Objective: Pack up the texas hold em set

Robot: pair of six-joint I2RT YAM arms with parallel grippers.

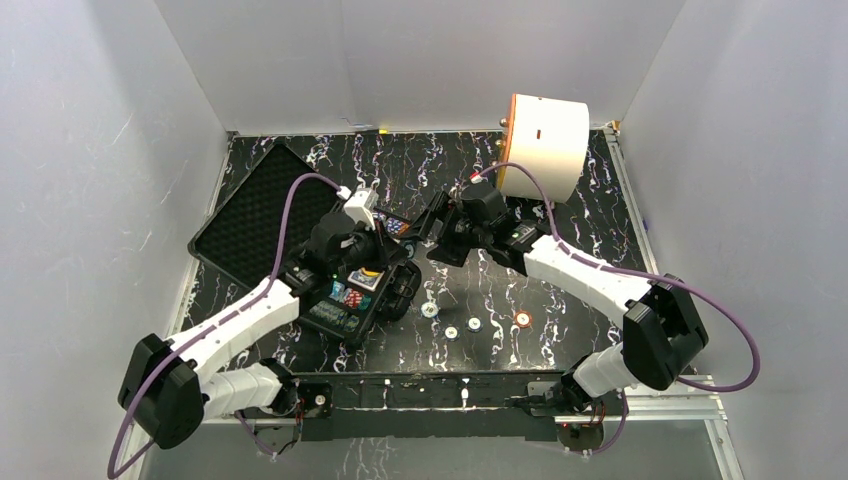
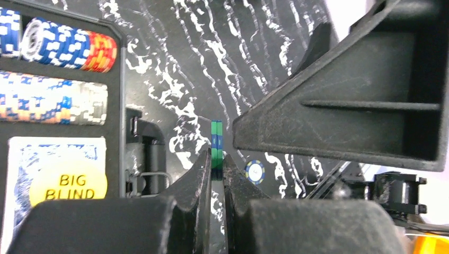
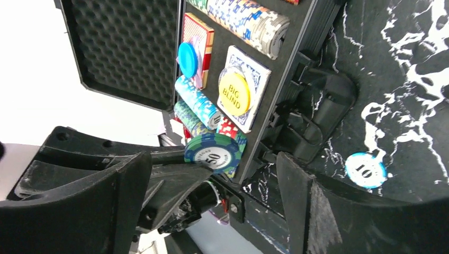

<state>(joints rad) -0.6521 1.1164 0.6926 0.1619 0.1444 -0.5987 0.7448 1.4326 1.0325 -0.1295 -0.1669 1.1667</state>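
The black case lies open at the left, its foam-lined lid (image 1: 250, 215) flat and its tray (image 1: 322, 312) holding rows of chips. My left gripper (image 1: 388, 247) is shut on two green-and-blue chips (image 2: 216, 145), held edge-on above the table beside the tray. In the right wrist view their face reads 50 (image 3: 213, 153). My right gripper (image 1: 432, 235) is open and empty, and those chips sit just beyond its fingertips (image 3: 312, 211). The tray shows a yellow BIG BLIND button (image 3: 234, 93) on a blue deck, a blue button (image 3: 187, 60) on a red deck (image 3: 204, 33), and chip rows (image 2: 69, 45).
Several loose chips lie on the marble table in front of the case (image 1: 451, 332), one orange-rimmed (image 1: 523, 319), and a white-and-blue 10 chip (image 3: 366, 170). A large white cylinder with an orange face (image 1: 542, 147) stands at the back right. White walls close in the sides.
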